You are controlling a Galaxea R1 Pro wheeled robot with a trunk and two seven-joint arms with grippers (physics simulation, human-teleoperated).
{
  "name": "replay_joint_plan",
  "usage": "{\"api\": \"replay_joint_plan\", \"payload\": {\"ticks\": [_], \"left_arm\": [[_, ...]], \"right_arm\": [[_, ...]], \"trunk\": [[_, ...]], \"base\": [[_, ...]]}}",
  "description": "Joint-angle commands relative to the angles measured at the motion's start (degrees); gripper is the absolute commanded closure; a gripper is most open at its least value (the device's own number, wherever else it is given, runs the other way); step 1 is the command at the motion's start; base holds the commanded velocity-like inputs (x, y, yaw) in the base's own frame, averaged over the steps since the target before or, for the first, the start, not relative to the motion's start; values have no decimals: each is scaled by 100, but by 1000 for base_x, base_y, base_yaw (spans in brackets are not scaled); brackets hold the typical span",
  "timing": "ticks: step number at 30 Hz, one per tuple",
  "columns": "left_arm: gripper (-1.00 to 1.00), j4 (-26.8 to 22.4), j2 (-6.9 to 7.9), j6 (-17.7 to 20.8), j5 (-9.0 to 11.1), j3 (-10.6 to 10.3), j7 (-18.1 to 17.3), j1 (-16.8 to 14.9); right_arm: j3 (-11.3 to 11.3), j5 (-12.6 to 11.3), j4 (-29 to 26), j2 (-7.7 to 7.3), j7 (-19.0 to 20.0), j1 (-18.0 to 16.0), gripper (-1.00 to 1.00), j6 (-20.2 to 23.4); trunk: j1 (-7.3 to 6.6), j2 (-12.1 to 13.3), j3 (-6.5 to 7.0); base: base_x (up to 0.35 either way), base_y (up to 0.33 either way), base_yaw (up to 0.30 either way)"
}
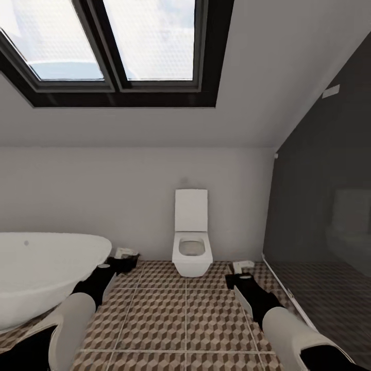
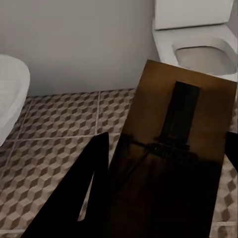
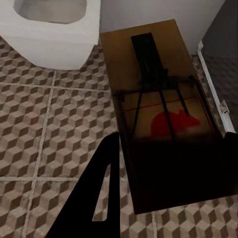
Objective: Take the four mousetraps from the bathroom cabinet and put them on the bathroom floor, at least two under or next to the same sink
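One mousetrap (image 2: 178,148), a flat tan wooden board with dark wire spring, is held in the left gripper (image 1: 122,260) above the cube-patterned bathroom floor (image 1: 170,314). A second mousetrap (image 3: 163,114), showing a red mouse mark, sits clamped in the right gripper (image 1: 242,273).

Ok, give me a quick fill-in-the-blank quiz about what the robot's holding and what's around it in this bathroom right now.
1. Each gripper, left and right, holds a ____.
2. The white fixture straight ahead against the wall is a ____.
3. The mousetrap in the right wrist view bears a mouse mark coloured ____.
4. The bathtub stands on the robot's ____ side.

Missing words: mousetrap; toilet; red; left
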Motion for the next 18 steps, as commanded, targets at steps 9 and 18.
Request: {"api": "replay_joint_plan", "payload": {"ticks": [9, 18], "left_arm": [[100, 119, 150, -527, 893, -13, 69, -2], [100, 137, 101, -506, 921, -44, 87, -2]], "right_arm": [[-41, -33, 405, -14, -63, 2, 100, -753], [-43, 0, 415, -15, -65, 5, 100, -736]], "trunk": [[0, -4, -7], [0, -4, -7]], "base": [[0, 0, 0], [4, 0, 0]]}}
